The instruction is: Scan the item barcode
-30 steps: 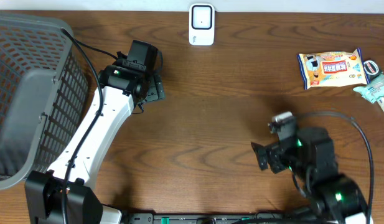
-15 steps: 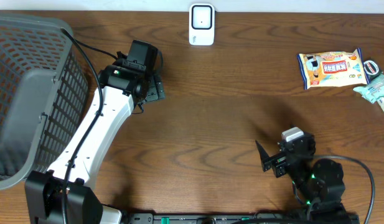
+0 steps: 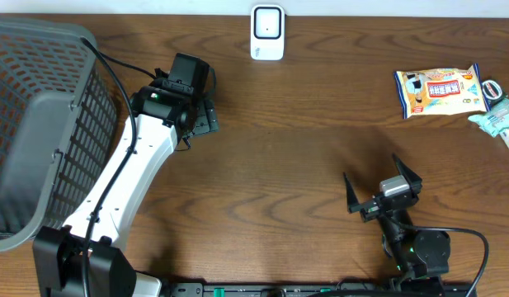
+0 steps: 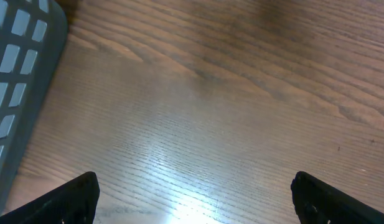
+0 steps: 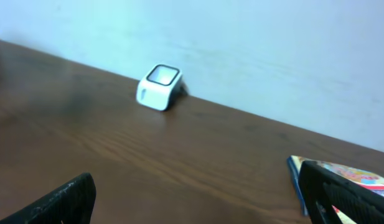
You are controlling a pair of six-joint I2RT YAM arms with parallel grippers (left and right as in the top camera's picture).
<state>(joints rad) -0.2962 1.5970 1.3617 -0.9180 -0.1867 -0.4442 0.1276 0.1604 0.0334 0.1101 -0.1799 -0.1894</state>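
The item, a yellow and blue snack packet (image 3: 440,91), lies flat at the table's far right; its corner (image 5: 366,177) shows behind the right finger in the right wrist view. A white barcode scanner (image 3: 267,33) stands at the back edge in the middle, also the small white box (image 5: 159,87) by the wall. My right gripper (image 3: 374,176) is open and empty near the front edge, well short of the packet, jaws facing the back wall (image 5: 196,180). My left gripper (image 3: 206,115) hangs open and empty over bare wood (image 4: 193,190), left of the scanner.
A large grey plastic basket (image 3: 40,124) fills the left side, its wall (image 4: 17,74) close to my left gripper. Small green-and-white packets (image 3: 499,114) lie beside the snack packet at the right edge. A cable runs along the left arm.
The right arm has pulled back toward the front edge and tipped its gripper up to face the back wall. The left arm has stayed still.
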